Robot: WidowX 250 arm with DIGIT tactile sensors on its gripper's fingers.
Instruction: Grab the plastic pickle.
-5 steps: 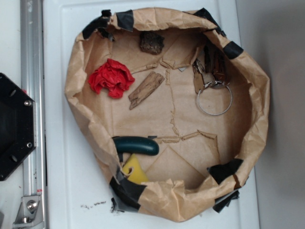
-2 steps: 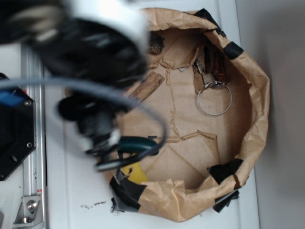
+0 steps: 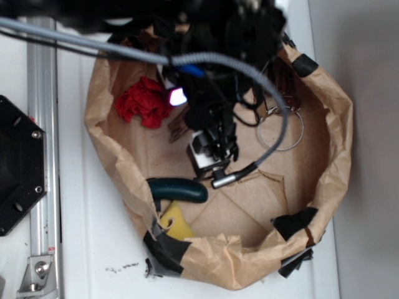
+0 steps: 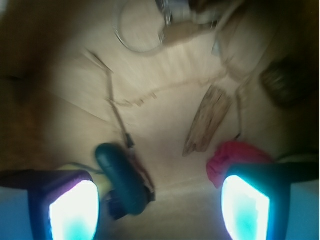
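The plastic pickle [image 3: 181, 189] is a glossy dark teal-green sausage lying at the lower left of the brown paper bowl [image 3: 336, 143]. In the wrist view it [image 4: 122, 177] lies just inside my left finger, low on the paper floor. My gripper [image 3: 193, 124] hovers above the bowl's middle, up and right of the pickle. In the wrist view the gripper [image 4: 160, 212] is open and empty, with glowing pads [image 4: 75, 212] far apart. The wrist image is blurred.
A red wrinkly wad [image 3: 144, 101] lies at the upper left, by my right finger [image 4: 235, 157]. A yellow wedge [image 3: 176, 222] sits just below the pickle. A wood sliver [image 4: 207, 117], a key ring [image 3: 283, 134] and a dark lump [image 4: 285, 82] lie farther off. The paper walls stand high all round.
The arm has swung from the left edge to over the middle of the bowl. The pickle, wedge and red wad have not moved.
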